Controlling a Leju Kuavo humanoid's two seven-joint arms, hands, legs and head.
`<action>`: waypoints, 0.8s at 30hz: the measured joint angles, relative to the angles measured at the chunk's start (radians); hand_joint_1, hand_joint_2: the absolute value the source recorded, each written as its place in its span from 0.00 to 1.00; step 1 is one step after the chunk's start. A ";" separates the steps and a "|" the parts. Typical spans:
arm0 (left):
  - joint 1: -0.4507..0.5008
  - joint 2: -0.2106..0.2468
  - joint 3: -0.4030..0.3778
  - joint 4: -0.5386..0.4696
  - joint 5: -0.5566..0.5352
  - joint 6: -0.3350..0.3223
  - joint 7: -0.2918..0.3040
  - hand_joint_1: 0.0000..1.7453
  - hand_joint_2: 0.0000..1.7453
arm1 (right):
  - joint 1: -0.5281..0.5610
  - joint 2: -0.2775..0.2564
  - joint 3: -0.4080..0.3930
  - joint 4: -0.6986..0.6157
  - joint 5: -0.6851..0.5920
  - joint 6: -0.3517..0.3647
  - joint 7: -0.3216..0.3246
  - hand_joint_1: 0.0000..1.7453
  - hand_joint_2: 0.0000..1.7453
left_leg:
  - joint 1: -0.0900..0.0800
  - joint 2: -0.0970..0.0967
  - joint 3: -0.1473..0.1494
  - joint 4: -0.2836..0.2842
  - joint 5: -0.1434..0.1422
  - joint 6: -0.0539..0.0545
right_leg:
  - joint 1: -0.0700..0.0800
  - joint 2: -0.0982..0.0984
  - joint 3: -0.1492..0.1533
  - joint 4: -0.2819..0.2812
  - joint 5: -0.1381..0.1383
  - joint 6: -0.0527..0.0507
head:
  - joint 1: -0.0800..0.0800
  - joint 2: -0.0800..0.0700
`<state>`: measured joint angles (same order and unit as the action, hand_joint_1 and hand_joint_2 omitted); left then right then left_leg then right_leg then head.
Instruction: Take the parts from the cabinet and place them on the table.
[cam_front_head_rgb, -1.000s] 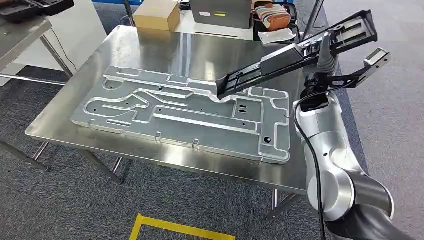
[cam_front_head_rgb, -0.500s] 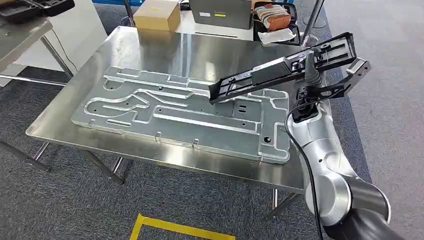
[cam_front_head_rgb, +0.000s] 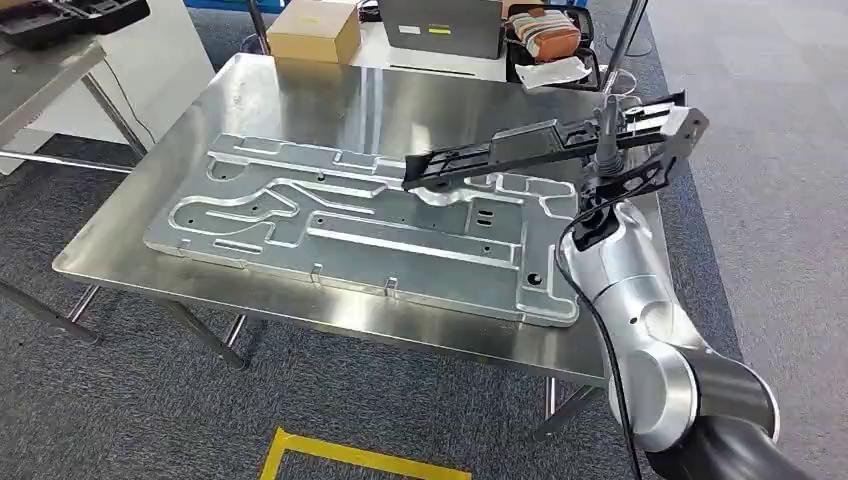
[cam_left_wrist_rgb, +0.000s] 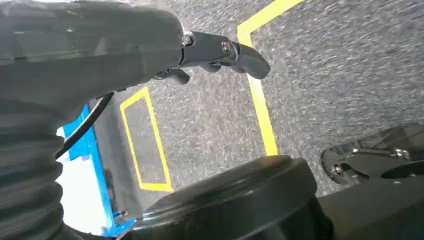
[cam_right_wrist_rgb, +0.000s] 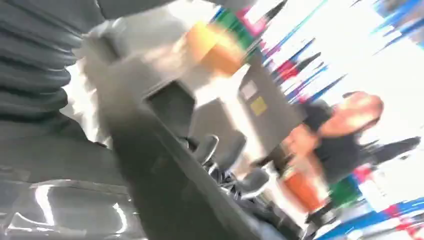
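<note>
Over the right side of the steel bench (cam_front_head_rgb: 300, 90), the right hand (cam_front_head_rgb: 607, 135) holds a long black part (cam_front_head_rgb: 520, 150) nearly level, its far end hanging above the big grey metal plate (cam_front_head_rgb: 360, 225) that lies flat across the bench. The fingers (cam_front_head_rgb: 606, 125) are wrapped around the part near its right end; I cannot tell whether its low tip touches the plate. The silver right arm (cam_front_head_rgb: 625, 290) rises from below beside the bench's right edge. Behind the bench sit a cardboard box (cam_front_head_rgb: 313, 28), a grey case (cam_front_head_rgb: 440, 24) and a patterned pouch (cam_front_head_rgb: 545, 32). The right wrist view is badly blurred, with the dark part (cam_right_wrist_rgb: 170, 185) running across it. The left hand (cam_left_wrist_rgb: 220, 50) hangs above grey carpet (cam_left_wrist_rgb: 340, 75) marked with yellow tape (cam_left_wrist_rgb: 257, 95), its fingers (cam_left_wrist_rgb: 245, 55) loosely curled with nothing in them.
</note>
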<state>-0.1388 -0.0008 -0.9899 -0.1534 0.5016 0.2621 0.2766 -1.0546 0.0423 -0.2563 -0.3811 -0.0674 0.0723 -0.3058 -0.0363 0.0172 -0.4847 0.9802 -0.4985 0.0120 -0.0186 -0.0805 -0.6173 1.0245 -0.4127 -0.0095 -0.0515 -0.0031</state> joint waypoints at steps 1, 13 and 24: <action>0.002 0.000 0.000 -0.001 0.003 -0.002 0.001 0.00 0.00 | -0.007 0.000 0.018 0.005 0.047 -0.034 0.040 0.00 0.00 | -0.001 0.000 0.000 0.000 0.000 0.000 | -0.001 0.000 0.000 0.000 -0.001 0.001 | 0.000 0.000; 0.015 0.002 -0.011 -0.005 0.013 -0.029 0.013 0.00 0.00 | -0.112 -0.113 0.469 0.089 0.732 0.080 0.675 0.00 0.00 | -0.005 -0.001 0.002 -0.001 0.001 0.003 | -0.004 -0.001 0.001 0.001 -0.001 0.001 | 0.000 0.000; 0.028 0.006 -0.031 -0.005 0.013 -0.044 -0.009 0.00 0.00 | -0.169 -0.229 0.736 0.125 0.874 0.254 0.728 0.00 0.00 | -0.007 -0.001 0.004 -0.001 -0.001 0.006 | -0.006 -0.001 0.002 0.001 -0.001 0.002 | 0.000 0.000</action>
<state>-0.1108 0.0057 -1.0208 -0.1587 0.5150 0.2178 0.2678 -1.2235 -0.1870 0.4795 -0.2563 0.8068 0.3262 0.4219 -0.0433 0.0164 -0.4809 0.9792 -0.4990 0.0177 -0.0245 -0.0811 -0.6155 1.0253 -0.4140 -0.0072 -0.0515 -0.0031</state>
